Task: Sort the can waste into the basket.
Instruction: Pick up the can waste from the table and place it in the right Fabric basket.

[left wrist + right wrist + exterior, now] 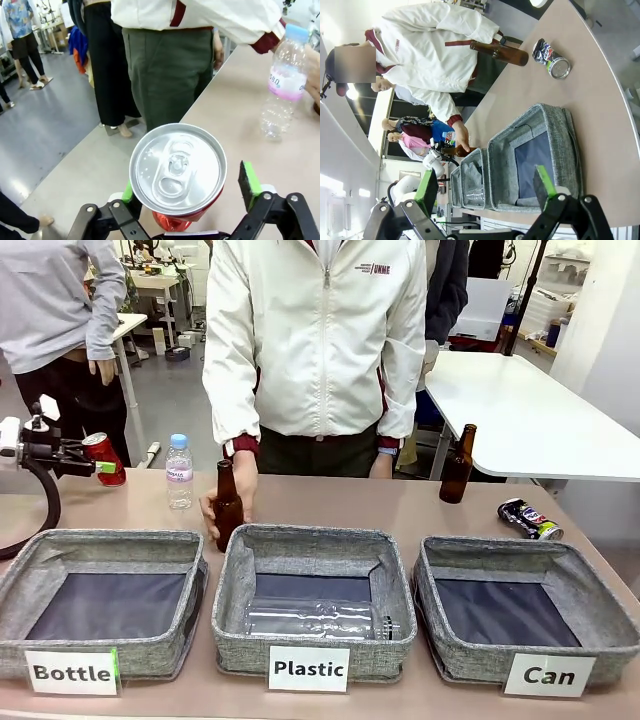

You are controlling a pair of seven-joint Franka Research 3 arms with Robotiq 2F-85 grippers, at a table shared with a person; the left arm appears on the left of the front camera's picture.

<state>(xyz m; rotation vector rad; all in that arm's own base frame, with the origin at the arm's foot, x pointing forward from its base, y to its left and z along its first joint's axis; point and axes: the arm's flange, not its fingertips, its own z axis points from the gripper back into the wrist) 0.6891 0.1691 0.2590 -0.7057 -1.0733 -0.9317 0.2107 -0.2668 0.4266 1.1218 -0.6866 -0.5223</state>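
The red can (178, 172) sits between the green pads (249, 179) of the left gripper (187, 192), its shiny silver top facing up, and a clear plastic bottle (282, 82) stands on the tan table (235, 105) off to the right of the can.

The room is brightly and evenly lit from overhead; shadows under the baskets on my table (420, 502) are soft and short; the white side table (530, 420) nearly washes out at its far edge; in my left wrist view the silver top of the red can (177, 169) catches a broad, mild glare and stays sharp, while the floor and people behind go slightly soft; my right wrist view bends the table edge into a curve, and blown-out white patches sit at its left side and top corner.
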